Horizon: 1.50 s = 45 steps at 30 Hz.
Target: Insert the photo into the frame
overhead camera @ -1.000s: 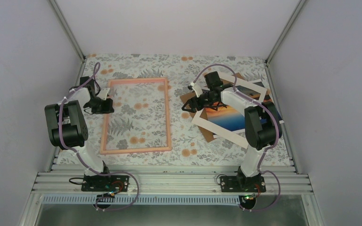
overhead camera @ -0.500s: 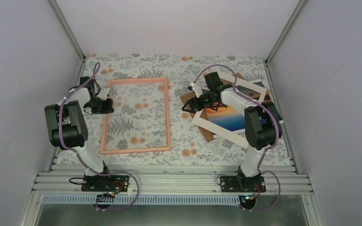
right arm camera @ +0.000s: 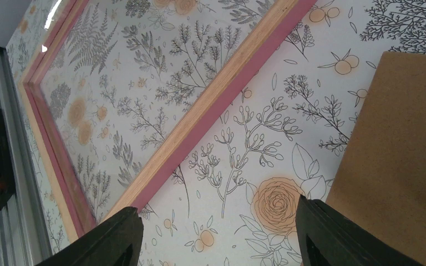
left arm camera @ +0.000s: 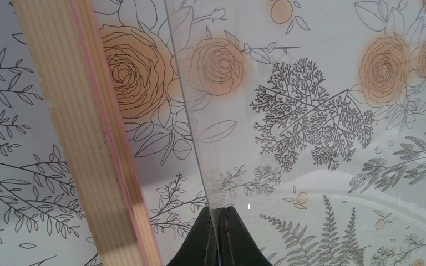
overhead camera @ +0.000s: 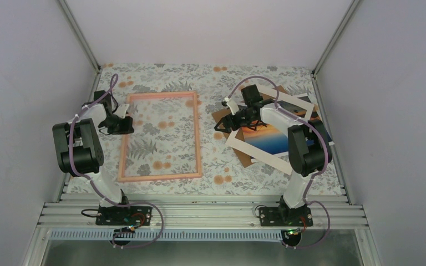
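The sunset photo [overhead camera: 269, 138] lies face-up, seemingly partly covered, apart from the flat pink-orange frame [overhead camera: 198, 136].

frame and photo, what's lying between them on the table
In the top view, from frame to photo: bare flowered table cover, the brown board's corner, then the white mat border. The open right gripper hangs over the board's corner.

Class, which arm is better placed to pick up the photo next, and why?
Right. The right gripper is open and hovers by the board beside the photo. The left gripper is shut at the frame's left edge, across the frame from the photo.
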Each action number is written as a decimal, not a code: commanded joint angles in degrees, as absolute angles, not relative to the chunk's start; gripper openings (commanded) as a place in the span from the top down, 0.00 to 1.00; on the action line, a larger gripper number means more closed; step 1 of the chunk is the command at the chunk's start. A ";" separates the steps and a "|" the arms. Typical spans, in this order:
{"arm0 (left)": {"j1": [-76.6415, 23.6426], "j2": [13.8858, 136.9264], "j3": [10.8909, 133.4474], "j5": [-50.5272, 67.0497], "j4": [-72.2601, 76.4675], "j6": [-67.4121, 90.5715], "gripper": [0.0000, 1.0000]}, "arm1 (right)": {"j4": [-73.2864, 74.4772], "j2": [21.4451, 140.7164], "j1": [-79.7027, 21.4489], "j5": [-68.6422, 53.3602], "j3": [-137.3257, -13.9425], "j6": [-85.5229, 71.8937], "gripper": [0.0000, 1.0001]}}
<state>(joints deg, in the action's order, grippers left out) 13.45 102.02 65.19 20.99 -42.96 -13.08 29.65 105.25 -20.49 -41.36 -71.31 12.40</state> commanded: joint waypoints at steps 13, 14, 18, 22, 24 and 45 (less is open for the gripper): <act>14.06 100.11 63.58 19.25 -43.29 -13.84 0.98 | 28.87 102.92 -20.13 -42.10 -70.59 13.01 0.31; 14.06 100.11 63.47 19.20 -43.26 -13.88 0.98 | 28.80 102.84 -20.15 -42.10 -70.58 13.03 0.31; 14.15 99.94 63.22 19.08 -43.17 -13.92 0.98 | 28.80 102.81 -20.15 -42.19 -70.53 13.01 0.31; 14.19 100.14 63.15 18.90 -43.30 -13.90 0.98 | 28.80 102.85 -20.08 -42.19 -70.58 13.01 0.31; 14.24 100.11 63.09 18.98 -43.16 -13.89 0.98 | 28.79 102.89 -20.09 -42.23 -70.58 13.01 0.31; 14.24 99.58 62.55 16.98 -42.38 -13.19 0.96 | 28.87 103.06 -20.04 -42.38 -70.88 12.92 0.30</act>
